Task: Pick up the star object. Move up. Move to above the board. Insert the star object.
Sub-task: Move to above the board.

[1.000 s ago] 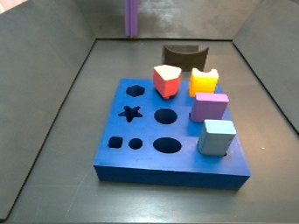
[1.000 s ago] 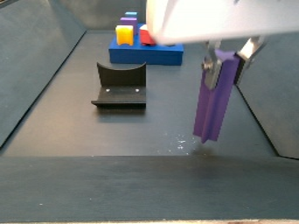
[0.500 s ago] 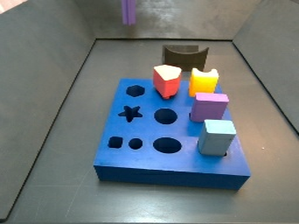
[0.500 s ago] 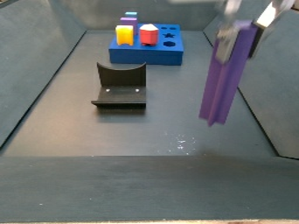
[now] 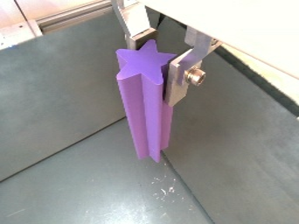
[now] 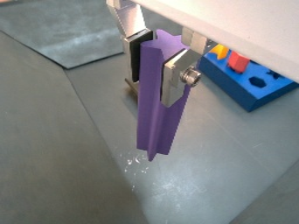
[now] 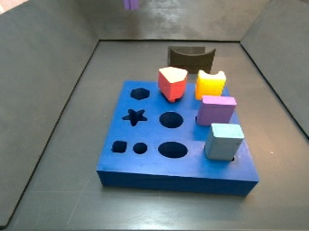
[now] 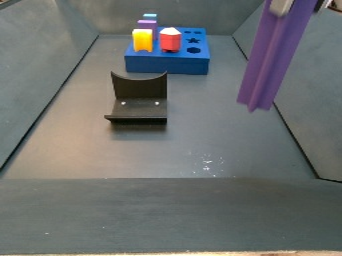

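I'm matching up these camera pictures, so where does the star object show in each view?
Wrist view: star object mid-frame, clamped in the pincer.
Wrist view: centre, hanging above the floor.
Side view: only its tip at the top edge.
Side view: upper right.
Landmark shared by all but the first wrist view: the board.

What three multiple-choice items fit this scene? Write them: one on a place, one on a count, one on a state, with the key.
1. Where is the star object?
A. in the board's star hole
B. in the air, off the floor
C. lying on the fixture

2. How many blocks stand on the board?
A. two
B. four
C. six

3. How does the gripper stand?
A. shut on the star object
B. open over the board
C. open, empty

Key: 1 B, its lower end hangs clear of the floor in both wrist views; 2 B, red, yellow, purple and pale blue; 3 A, the fingers clamp its ridged sides.
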Controlling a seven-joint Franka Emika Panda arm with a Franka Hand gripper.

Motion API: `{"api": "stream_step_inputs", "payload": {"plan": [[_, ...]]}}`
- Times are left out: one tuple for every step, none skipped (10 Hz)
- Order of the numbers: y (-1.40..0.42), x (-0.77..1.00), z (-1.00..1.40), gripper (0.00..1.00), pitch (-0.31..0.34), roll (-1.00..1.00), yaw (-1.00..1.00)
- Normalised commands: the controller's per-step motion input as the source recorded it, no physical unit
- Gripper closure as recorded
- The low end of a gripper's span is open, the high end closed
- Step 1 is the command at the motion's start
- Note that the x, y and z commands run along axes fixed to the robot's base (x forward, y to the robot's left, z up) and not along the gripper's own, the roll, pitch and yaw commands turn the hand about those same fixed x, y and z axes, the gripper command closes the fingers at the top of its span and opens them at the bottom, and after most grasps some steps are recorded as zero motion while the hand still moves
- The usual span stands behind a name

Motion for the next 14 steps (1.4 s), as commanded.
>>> {"api": "stream_step_inputs", "payload": {"plan": [[0.02,-0.01,0.31,1.00,0.083,-0.01,-0.01],[0.01,-0.01,0.18,1.00,0.087,0.00,0.00],[-1.00,0.16,0.10,1.00,0.417,0.28,-1.00],[-1.00,0.16,0.10,1.00,0.402,0.32,-0.92],[-1.00,0.15,0.10,1.00,0.330,0.28,-0.73],[-1.00,0.15,0.10,1.00,0.170,0.11,-0.39],[-1.00,0.15,0.10,1.00,0.108,0.06,-0.22],[-1.00,0.15,0.10,1.00,0.071,0.03,-0.08],[-1.00,0.15,0.11,1.00,0.045,0.00,-0.03],[-1.00,0.15,0.11,1.00,0.028,-0.01,0.00],[-1.00,0.15,0.11,1.00,0.028,-0.02,0.00],[-1.00,0.15,0.11,1.00,0.036,-0.01,0.01],[-1.00,0.16,0.12,1.00,0.051,-0.01,0.00],[-1.00,0.16,0.12,1.00,0.066,0.00,0.01]]}}
